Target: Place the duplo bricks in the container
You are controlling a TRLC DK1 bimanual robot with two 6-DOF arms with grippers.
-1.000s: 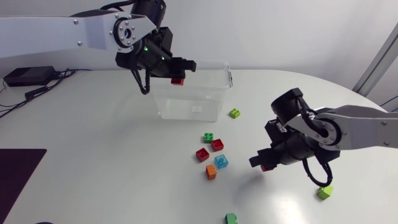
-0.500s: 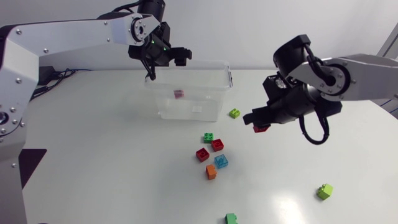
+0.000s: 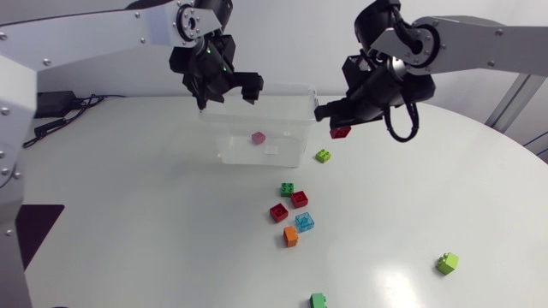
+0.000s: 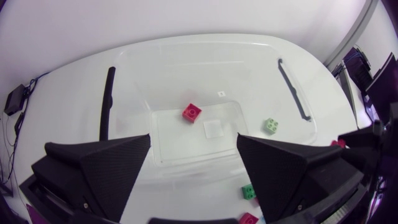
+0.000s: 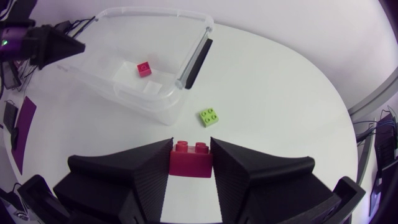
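A clear plastic container stands at the back middle of the table, with one red brick lying on its floor. My left gripper hovers over the container's left end, open and empty; in the left wrist view the brick lies below its spread fingers. My right gripper hangs just right of the container, shut on another red brick, which is pinched between its fingers. Several loose bricks lie on the table: lime, green, red, blue, orange.
Another red brick sits by the cluster. A lime brick lies front right and a green one at the front edge. Cables and a black box lie back left, and a dark mat front left.
My left gripper opened over the container and its red brick dropped inside. My right arm rose from the front right and carried its red brick up beside the container.
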